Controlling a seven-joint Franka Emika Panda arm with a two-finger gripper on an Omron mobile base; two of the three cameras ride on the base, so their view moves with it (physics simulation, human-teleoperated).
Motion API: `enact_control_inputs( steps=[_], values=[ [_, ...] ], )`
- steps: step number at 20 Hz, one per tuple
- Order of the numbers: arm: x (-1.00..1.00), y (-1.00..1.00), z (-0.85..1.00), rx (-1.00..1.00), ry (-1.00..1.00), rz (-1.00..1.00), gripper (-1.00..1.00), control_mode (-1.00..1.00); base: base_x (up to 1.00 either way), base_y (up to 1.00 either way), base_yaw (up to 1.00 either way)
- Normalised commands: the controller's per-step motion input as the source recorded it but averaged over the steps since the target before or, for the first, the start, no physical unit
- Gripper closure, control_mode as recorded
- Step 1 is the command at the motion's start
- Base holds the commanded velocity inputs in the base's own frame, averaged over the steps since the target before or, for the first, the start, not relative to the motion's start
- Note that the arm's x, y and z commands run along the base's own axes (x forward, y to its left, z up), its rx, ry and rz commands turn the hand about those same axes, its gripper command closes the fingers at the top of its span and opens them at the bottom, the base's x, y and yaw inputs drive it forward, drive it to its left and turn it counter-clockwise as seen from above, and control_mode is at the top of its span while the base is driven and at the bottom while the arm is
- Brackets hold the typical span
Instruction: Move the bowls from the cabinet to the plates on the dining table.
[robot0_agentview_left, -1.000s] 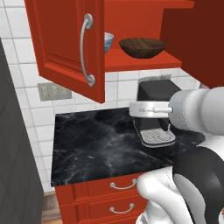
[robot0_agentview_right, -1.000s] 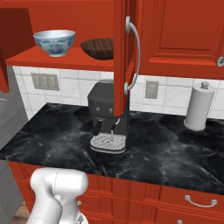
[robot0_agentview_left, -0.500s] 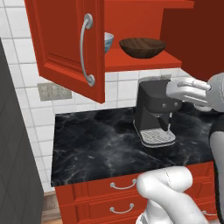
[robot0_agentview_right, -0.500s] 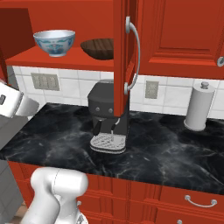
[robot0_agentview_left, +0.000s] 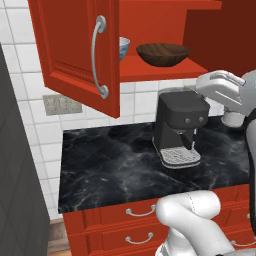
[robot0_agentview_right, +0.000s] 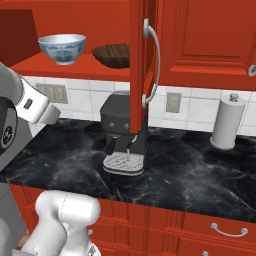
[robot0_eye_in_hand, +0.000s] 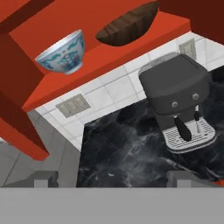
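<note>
jaws spread wide (holding nothing); two bowls on cabinet shelf (robot0_agentview_right: 75, 67): blue-patterned bowl (robot0_agentview_right: 62, 48), wooden bowl (robot0_agentview_right: 111, 54).

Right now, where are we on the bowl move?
Done: the cabinet door stands open, so the shelf is reachable. In hand: nothing; the gripper is open and empty, looking up at the shelf. Left: both bowls. The blue-patterned bowl and the wooden bowl sit side by side on the red shelf, above the coffee machine.
</note>
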Motion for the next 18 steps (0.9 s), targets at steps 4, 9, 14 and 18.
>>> enact_control_inputs(
  steps=[4, 9, 14, 18],
  values=[
    [0.62, 0.21, 0.0, 0.05, 0.0, 0.0, -1.0, -1.0, 0.0, 0.0, 0.0],
    [0.73, 0.3, 0.0, 0.04, 0.0, 0.0, -1.0, -1.0, 0.0, 0.0, 0.0],
    [0.57, 0.42, 0.0, 0.06, 0.0, 0.0, -1.0, -1.0, 0.0, 0.0, 0.0],
    [0.48, 0.46, 0.01, 0.07, 0.0, 0.0, -1.0, -1.0, 0.0, 0.0, 0.0]
  ],
)
